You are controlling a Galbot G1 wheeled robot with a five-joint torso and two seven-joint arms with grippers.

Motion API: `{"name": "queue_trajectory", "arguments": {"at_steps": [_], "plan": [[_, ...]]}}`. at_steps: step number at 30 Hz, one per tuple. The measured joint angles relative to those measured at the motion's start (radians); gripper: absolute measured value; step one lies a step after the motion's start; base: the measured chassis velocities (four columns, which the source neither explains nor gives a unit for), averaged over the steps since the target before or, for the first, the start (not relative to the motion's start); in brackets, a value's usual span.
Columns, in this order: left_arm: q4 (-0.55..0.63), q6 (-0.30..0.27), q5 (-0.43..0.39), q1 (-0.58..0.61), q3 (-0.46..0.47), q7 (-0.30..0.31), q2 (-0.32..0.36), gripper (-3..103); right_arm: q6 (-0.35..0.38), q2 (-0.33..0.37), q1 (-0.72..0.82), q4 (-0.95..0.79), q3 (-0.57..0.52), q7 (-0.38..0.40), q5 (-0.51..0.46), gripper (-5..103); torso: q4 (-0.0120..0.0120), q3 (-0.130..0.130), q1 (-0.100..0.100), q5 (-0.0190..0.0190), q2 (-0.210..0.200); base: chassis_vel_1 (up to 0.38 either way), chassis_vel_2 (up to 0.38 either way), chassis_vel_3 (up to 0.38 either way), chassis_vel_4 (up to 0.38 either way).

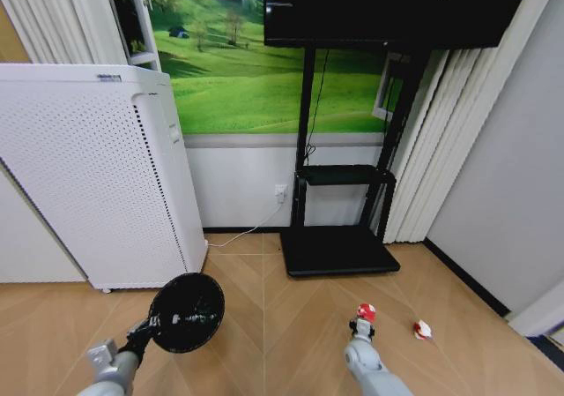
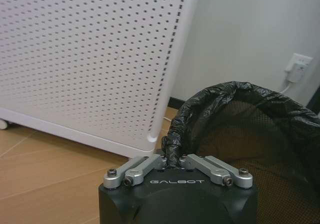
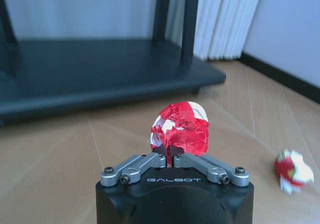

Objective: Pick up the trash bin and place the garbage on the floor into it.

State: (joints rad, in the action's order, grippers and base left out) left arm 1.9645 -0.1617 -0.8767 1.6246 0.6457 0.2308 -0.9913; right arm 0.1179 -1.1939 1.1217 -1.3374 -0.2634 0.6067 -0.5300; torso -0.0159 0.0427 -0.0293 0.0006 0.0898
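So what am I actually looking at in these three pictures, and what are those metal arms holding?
It is a wheeled robot with two arms. The wide picture comes from a camera on its head, looking down at the wooden floor. The other two come from cameras on its wrists.

The left end effector is shut on the rim of the trash bin, a small black basket lined with a black bag, beside a white perforated cabinet.

The right end effector is shut on a crumpled red-and-white scrap. A second scrap lies on the floor nearby, off to the robot's right. Behind stands a black TV stand.
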Motion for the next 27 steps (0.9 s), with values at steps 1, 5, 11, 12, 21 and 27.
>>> {"name": "queue_trajectory", "arguments": {"at_steps": [1, 5, 11, 12, 21, 27], "plan": [[0.0, 0.0, 0.0, 0.0, 0.0, 0.0, 0.0, 4, 0.0, 0.0, 0.0, 0.0, 0.0, 0.0, 0.0, 3, 0.0, 0.0, 0.0, 0.0, 0.0, 0.0, 0.0, 0.0, 0.0], [-0.072, 0.027, 0.014, -0.063, -0.078, -0.088, 0.044, 4, 0.019, 0.061, 0.11, -0.189, -0.016, -0.013, 0.022, 3, -0.0007, 0.0, 0.0, -0.0006, 0.0, 0.0, 0.0, 0.0, 0.0], [-0.179, 0.076, 0.066, -0.188, -0.244, -0.174, 0.111, 4, -0.011, 0.127, 0.302, -0.544, -0.015, -0.104, 0.016, 3, -0.0003, 0.0, 0.0, -0.0006, 0.0, 0.0, 0.0, 0.0, 0.0], [-0.179, 0.076, 0.066, -0.188, -0.244, -0.174, 0.111, 4, -0.011, 0.127, 0.302, -0.544, -0.015, -0.104, 0.016, 3, -0.0003, 0.0, 0.0, -0.0006, 0.0, 0.0, 0.0, 0.0, 0.0], [-0.271, 0.105, 0.046, -0.301, -0.322, -0.22, 0.157, 4, -0.15, 0.222, 0.469, -0.82, 0.053, -0.384, 0.115, 3, -0.0002, 0.0, 0.0, -0.0007, 0.001, 0.0, 0.0, 0.0, 0.0], [-0.321, 0.111, 0.025, -0.404, -0.382, -0.238, 0.162, 4, -0.209, 0.244, 0.483, -0.847, 0.098, -0.458, 0.179, 3, -0.0001, 0.0, 0.0, -0.0006, 0.001, 0.0, 0.0, 0.0, 0.0]]}}
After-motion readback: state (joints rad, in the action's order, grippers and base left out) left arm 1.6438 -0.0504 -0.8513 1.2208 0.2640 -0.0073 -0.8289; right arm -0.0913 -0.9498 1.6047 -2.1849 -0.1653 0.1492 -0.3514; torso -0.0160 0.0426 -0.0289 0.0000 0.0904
